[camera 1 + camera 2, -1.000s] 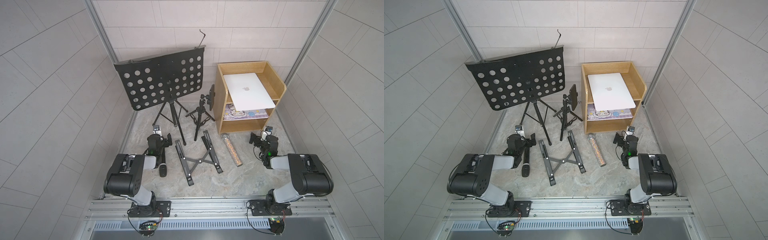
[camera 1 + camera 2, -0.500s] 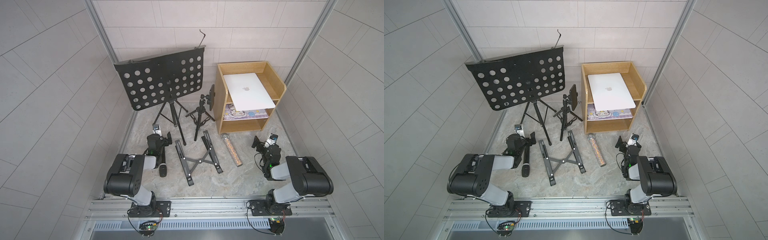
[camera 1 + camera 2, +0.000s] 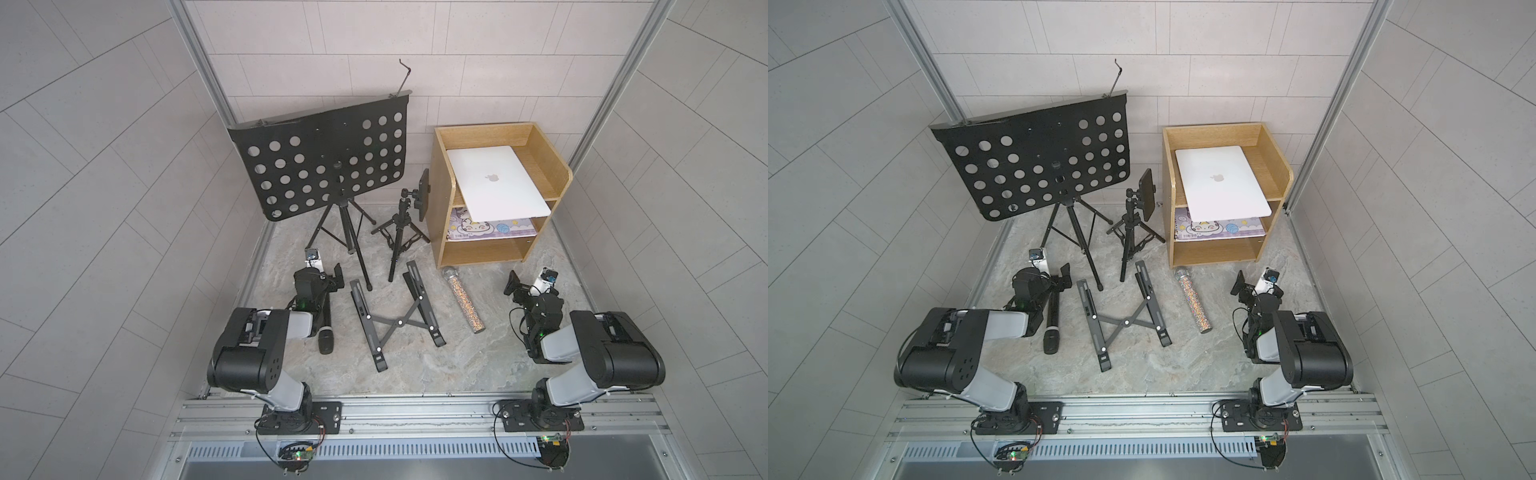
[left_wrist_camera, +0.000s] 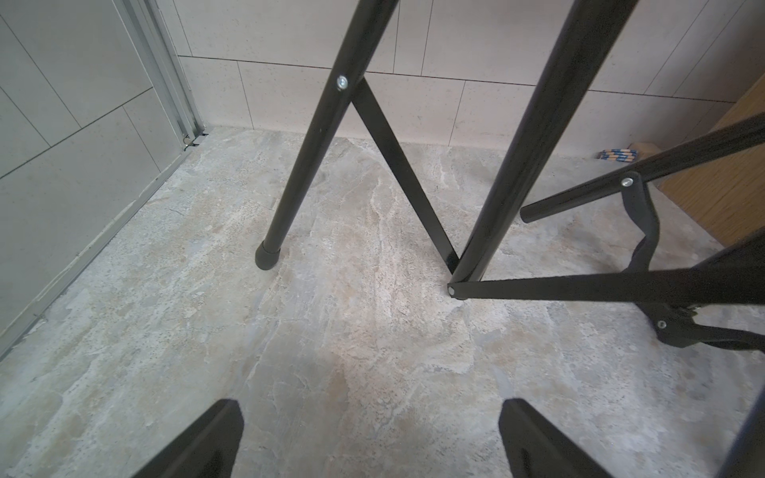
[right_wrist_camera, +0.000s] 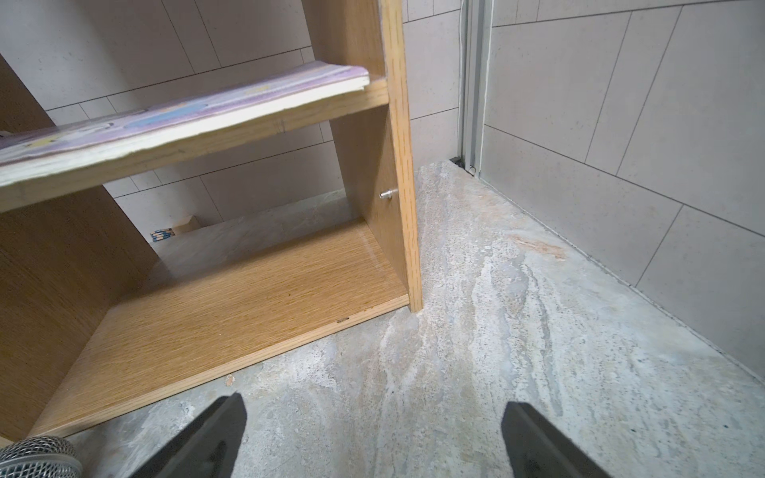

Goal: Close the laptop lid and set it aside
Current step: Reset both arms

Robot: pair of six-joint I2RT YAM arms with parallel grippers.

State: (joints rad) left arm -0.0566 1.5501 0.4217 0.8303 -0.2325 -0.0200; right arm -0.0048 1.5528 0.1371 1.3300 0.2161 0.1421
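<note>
The silver-white laptop lies flat on the top level of a wooden shelf unit at the back right. Its lid is down and the grey apple logo faces up. The front edge juts out past the shelf. My right gripper hovers low over the floor in front of the shelf, open and empty. Over on the left, by the music stand's legs, my left gripper is also open and empty. Neither wrist view shows the laptop.
A black perforated music stand and a small phone tripod stand at the back. A black X-frame stand, a glitter microphone and a black microphone lie on the stone floor. A purple book fills the middle shelf.
My right arm has drawn back from the shelf front toward the near right, its gripper still open. The left arm and the laptop have not moved.
</note>
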